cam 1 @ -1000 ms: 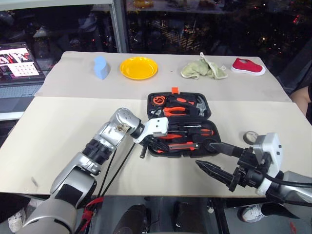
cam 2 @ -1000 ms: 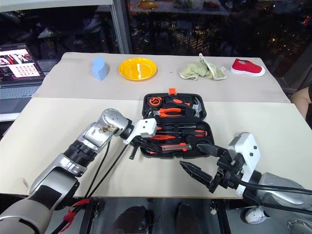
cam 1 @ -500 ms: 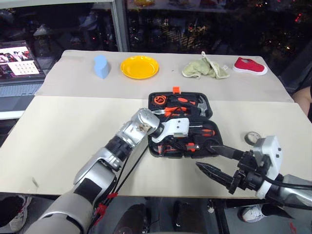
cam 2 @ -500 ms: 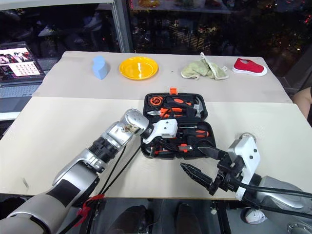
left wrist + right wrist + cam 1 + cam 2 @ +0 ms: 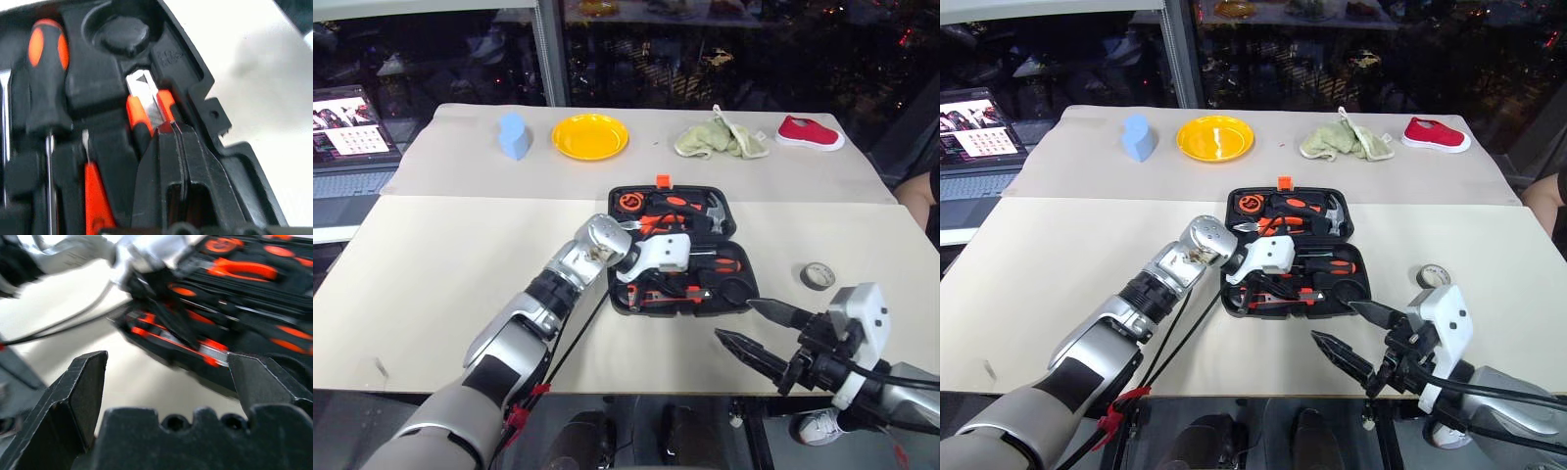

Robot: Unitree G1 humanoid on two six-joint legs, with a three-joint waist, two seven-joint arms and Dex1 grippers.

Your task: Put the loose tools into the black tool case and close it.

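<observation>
The black tool case (image 5: 736,233) lies open in the middle of the table, orange latch tab on its far edge. Orange-handled tools fill its far half; a black-and-orange screwdriver (image 5: 45,73) and the orange-and-silver utility knife (image 5: 146,100) lie in near recesses. My left gripper (image 5: 648,285) reaches into the near half from the left, its tip at the knife's end (image 5: 171,128). The grey tape roll (image 5: 818,276) lies on the table right of the case. My right gripper (image 5: 734,320) hovers open and empty near the table's front edge, in front of the case's right corner.
Along the far table stand a blue object (image 5: 515,135), a yellow plate (image 5: 591,136), a green cloth (image 5: 720,137) and a red shoe (image 5: 810,132). A laptop (image 5: 347,122) sits off the far left. Bare tabletop lies left of the case.
My left gripper swung right from the case's left edge to over the near recesses. The right gripper drifted slightly right.
</observation>
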